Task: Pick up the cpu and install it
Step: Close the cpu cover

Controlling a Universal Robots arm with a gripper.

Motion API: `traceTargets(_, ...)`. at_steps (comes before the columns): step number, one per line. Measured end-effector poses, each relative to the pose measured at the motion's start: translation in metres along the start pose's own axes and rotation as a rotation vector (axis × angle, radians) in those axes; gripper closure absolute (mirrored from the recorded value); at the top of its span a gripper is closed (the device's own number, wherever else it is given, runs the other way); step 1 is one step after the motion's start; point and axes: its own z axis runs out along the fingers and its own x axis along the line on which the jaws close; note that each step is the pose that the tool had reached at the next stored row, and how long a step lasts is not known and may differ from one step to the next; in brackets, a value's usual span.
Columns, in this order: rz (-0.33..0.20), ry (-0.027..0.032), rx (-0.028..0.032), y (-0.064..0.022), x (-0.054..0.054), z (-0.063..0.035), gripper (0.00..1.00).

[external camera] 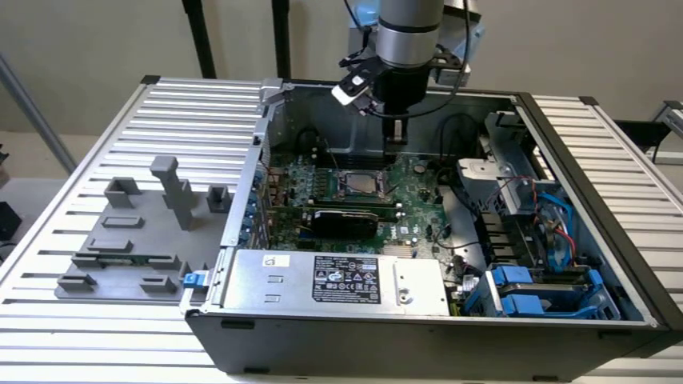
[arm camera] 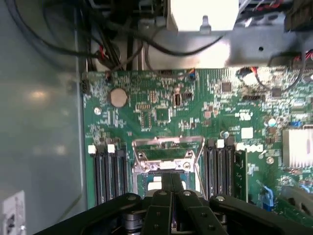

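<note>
- In the exterior view, the gripper (external camera: 397, 142) is hanging down into the open computer case (external camera: 597, 240), with its fingers pressed together and holding nothing.
- The cpu (external camera: 361, 186) is lying flat in the socket on the green motherboard (external camera: 417, 200). It is sitting just below the fingertips and apart from them.
- A black card with a green edge (external camera: 341, 218) is lying just in front of the socket, and the silver box with a black label (external camera: 341, 280) is sitting nearer the case's front wall.
- A grey fixture tray (external camera: 128, 240) is resting on the slatted surface (external camera: 85, 328), towards the exterior view's left and outside the case.
- In the wrist view, the two fingers are meeting tip to tip with no gap between them, pointing at the socket.
- The socket's metal retention frame (arm camera: 167, 147) is standing raised just beyond the fingertips, between black memory slots (arm camera: 105, 171) on both sides.
</note>
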Motion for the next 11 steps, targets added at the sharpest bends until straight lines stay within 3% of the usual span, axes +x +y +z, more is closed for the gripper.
traceTargets(4,0.000,-0.0004,0.0095,0.0190,-0.001,-0.0147,0.89)
traceTargets(6,0.000,-0.0006,0.0128,0.0282,-0.002,-0.0157,0.89)
traceTargets(11,0.000,0.0003,0.0144,0.0508,-0.001,-0.0141,0.89)
